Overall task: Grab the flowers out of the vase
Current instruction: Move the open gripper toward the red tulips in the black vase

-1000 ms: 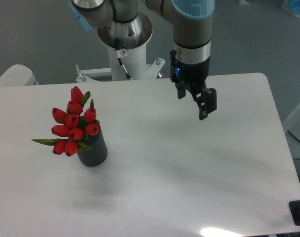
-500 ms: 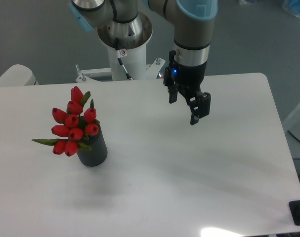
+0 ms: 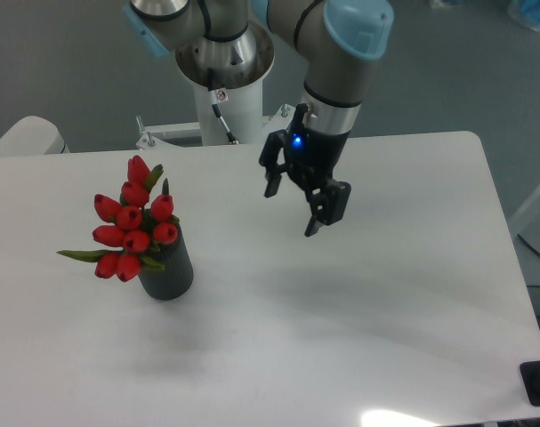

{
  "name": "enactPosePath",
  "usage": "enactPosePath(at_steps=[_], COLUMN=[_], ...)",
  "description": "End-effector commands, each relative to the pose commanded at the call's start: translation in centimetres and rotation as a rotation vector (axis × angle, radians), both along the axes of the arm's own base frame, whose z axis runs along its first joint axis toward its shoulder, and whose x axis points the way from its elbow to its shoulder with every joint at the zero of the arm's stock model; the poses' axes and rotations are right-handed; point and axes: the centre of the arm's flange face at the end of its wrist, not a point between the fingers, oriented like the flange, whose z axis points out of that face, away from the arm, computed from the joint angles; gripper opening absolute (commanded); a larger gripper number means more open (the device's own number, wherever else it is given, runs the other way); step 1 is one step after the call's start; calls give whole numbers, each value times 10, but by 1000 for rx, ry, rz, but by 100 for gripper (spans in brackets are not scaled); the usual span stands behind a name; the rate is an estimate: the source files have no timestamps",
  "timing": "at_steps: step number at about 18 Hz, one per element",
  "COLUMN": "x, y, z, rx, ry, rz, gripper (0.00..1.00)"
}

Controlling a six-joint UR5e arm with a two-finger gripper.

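Clearly nothing has been picked up yet: the flowers [image 3: 132,218] stand in the vase [image 3: 167,267] on the left part of the desk [image 3: 341,320], and the tool [image 3: 292,203] hangs in the air well apart from them, over the middle of the desk near its far edge. Its two fingers are spread wide with nothing between them, one finger lower and nearer to me than the other. What is left, as I judge it, is the whole job: cross to the bunch, close on the stems or the cluster, and lift it out.

The bunch has its long axis roughly upright, stems down in the vase and buds pointing up, leaning a little to the left of the rim. One green leaf [image 3: 78,255] sticks out sideways to the left. The stems themselves are mostly hidden behind the buds, so I can't say just where they are gathered.
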Motion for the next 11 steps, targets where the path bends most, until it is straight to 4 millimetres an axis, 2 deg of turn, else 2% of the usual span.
enactPosePath(at_steps=[6, 8, 11], x=[26, 38, 55], y=[3, 0, -6], z=[-15, -17, -8], rx=[130, 139, 151], ry=[-215, -220, -197], rz=[60, 50, 35], gripper=[100, 100, 100])
